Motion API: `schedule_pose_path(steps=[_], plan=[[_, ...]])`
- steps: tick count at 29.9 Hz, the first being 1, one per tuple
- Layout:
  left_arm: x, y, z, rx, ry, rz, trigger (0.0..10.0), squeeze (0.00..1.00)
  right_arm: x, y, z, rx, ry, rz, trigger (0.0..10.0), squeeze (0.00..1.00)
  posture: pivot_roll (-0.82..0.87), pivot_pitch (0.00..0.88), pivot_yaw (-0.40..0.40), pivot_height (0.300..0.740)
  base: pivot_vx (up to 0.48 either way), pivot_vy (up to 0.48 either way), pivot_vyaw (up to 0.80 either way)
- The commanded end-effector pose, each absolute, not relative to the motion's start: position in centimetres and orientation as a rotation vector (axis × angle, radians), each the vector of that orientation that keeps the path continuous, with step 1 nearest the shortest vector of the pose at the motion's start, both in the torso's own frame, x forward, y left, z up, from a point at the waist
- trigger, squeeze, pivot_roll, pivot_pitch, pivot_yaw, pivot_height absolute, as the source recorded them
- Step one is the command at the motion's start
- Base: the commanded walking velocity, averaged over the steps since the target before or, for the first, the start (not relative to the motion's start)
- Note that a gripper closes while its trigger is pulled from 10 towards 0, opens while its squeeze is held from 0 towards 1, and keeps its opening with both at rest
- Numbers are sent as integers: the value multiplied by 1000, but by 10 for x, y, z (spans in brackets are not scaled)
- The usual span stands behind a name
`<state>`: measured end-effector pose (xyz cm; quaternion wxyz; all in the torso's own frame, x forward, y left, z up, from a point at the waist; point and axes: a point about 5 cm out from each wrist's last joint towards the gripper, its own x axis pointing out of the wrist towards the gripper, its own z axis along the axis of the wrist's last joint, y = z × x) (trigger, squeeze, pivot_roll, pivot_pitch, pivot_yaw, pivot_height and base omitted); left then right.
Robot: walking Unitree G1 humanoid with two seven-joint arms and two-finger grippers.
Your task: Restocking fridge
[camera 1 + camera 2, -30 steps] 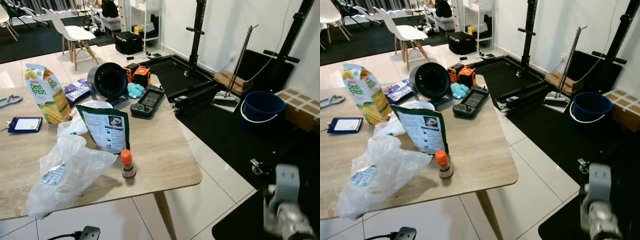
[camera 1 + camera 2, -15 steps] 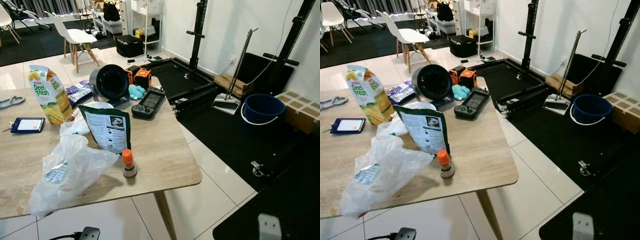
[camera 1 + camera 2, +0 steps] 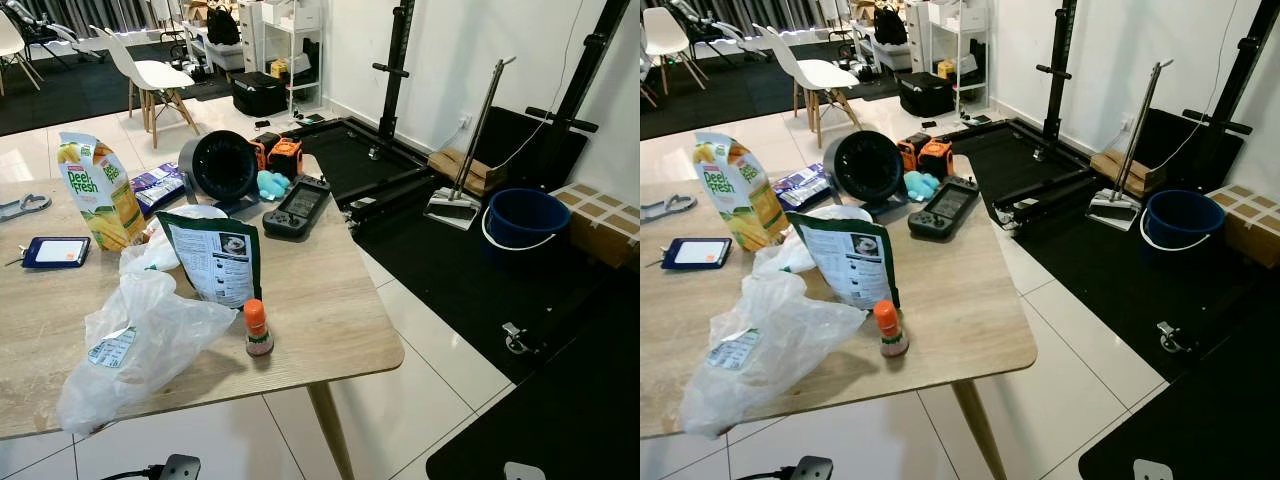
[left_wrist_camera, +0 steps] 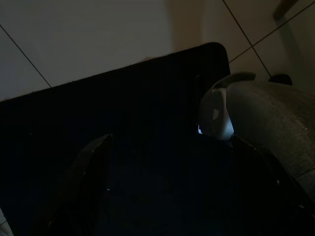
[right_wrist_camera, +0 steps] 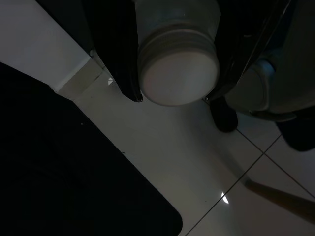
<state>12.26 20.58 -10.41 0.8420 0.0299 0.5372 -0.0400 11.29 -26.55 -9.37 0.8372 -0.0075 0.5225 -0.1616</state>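
A wooden tabletop (image 3: 330, 330) carries the groceries. One tall yellow-and-green pouch (image 3: 96, 190) stands near its far left part, and its label reads "Deel Fresh" or something close to it; the smaller print is too fine to read. One dark green pouch (image 3: 214, 256) stands toward the middle with its printed back panel facing the camera, the text there too small to make out. Just in front of it stands one small bottle with an orange cap (image 3: 257, 329). One crumpled clear plastic bag (image 3: 140, 340) lies beside the bottle, with a white sticker on it that cannot be read. Behind the pouches lie one blue packet (image 3: 155, 183), one round black fan (image 3: 219, 163) and one black handheld controller (image 3: 296, 206); one blue-edged card holder (image 3: 56, 250) lies to the left of the yellow-and-green pouch.

Off the tabletop, on a black floor mat, sits one blue bucket (image 3: 525, 216). Two white chairs stand well back.

In the right wrist view the right hand (image 5: 173, 96) hangs low over the tiled floor, its two black fingers (image 5: 118, 59) closed on either side of a pale jar with a round white lid (image 5: 177, 69). In the left wrist view the left hand (image 4: 172, 187) hangs in deep shade above a dark mat, its fingers spread wide and holding nothing.
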Motion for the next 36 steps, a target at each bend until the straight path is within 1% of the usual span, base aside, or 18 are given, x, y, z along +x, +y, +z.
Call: schedule_pose_path(steps=[1,19,36], plan=[[118,204,-106,49,1155,-74,10000,0,115,-261,-94,-22,1110,-314,10000,0,71,0,1,740,0,0,-519],[117,204,-106,52,1160,-78,10000,0,115,-258,-96,-44,1126,-279,10000,0,72,0,-2,740,0,0,-769],[114,200,-108,38,1180,-90,10000,0,113,-253,-98,-47,1138,-258,10000,0,71,0,4,740,0,0,0]])
